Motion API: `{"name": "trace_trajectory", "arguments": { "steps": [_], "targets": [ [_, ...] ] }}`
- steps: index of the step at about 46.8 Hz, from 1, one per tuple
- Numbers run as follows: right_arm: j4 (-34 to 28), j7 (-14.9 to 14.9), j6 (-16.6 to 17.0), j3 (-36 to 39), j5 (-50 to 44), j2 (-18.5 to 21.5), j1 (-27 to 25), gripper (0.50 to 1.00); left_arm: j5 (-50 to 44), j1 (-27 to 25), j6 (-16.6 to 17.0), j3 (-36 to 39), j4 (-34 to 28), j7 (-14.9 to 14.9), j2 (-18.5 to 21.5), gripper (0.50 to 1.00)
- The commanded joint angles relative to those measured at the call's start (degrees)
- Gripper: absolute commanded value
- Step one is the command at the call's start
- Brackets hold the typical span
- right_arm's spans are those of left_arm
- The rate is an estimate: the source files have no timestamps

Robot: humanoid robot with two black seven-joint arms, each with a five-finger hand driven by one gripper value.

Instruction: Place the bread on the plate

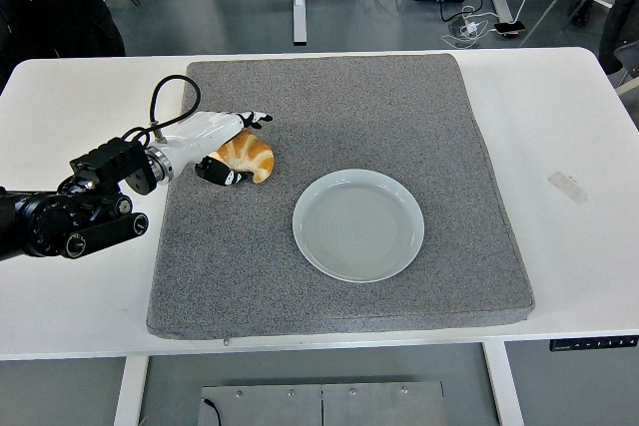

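A golden, croissant-shaped bread [253, 160] lies on the grey mat [339, 97], left of the pale round plate [357, 224]. My left hand [247, 149], white with black fingertips, reaches in from the left around the bread. Its fingers [250, 120] reach past the far side, only starting to bend, and the thumb [224, 176] presses against the near side. The bread still rests on the mat, roughly a hand's width from the plate's rim. Nothing is on the plate. My right arm is not in view.
The mat covers most of the white table [569, 127]. A small strip of tape [568, 188] lies on the table at the right. Table legs, cables and people's feet show on the floor beyond the far edge.
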Motion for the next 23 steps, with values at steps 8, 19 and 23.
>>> {"name": "trace_trajectory", "arguments": {
  "steps": [8, 19, 23],
  "targets": [
    [0.0, 0.01, 0.02, 0.0, 0.04, 0.0, 0.0, 1.0, 0.0, 0.19, -0.2, 0.14, 0.02, -0.27, -0.1, 0.79],
    [0.0, 0.01, -0.07, 0.0, 0.05, 0.0, 0.0, 1.0, 0.0, 0.37, -0.55, 0.41, 0.02, -0.45, -0.1, 0.549],
    [0.0, 0.01, 0.02, 0.0, -0.04, 0.0, 0.0, 1.0, 0.0, 0.19, -0.64, 0.23, 0.02, -0.45, -0.01, 0.5]
  ]
}}
